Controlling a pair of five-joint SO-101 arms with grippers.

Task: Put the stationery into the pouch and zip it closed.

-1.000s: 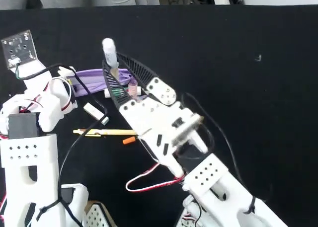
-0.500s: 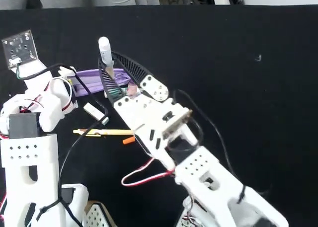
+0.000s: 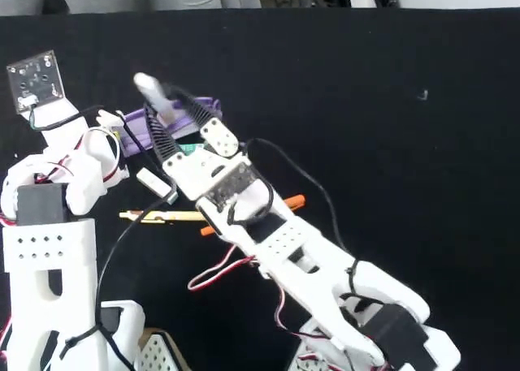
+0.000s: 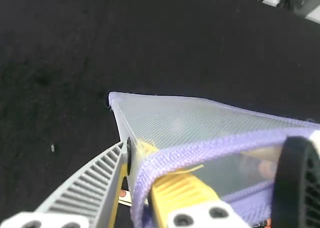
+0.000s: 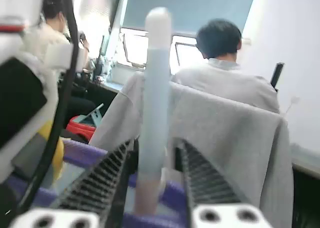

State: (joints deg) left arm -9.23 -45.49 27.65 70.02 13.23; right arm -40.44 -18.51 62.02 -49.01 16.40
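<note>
The purple-rimmed mesh pouch lies at the back left of the black table. My left gripper is shut on its rim; in the left wrist view the ribbed grey finger and yellow pad pinch the purple edge of the pouch. My right gripper is opening around a white pen, which tilts to the left above the pouch's mouth. From the right wrist view, the pen stands between two black ribbed fingers, with the purple pouch rim below.
A yellow pencil, an orange pen and a small white eraser-like block lie on the table in front of the pouch, partly under the right arm. The table's right half is bare black cloth.
The right arm has swung left, carrying the pen from upright to a left tilt over the pouch. An orange pen now shows beside the arm. The left arm holds still.
</note>
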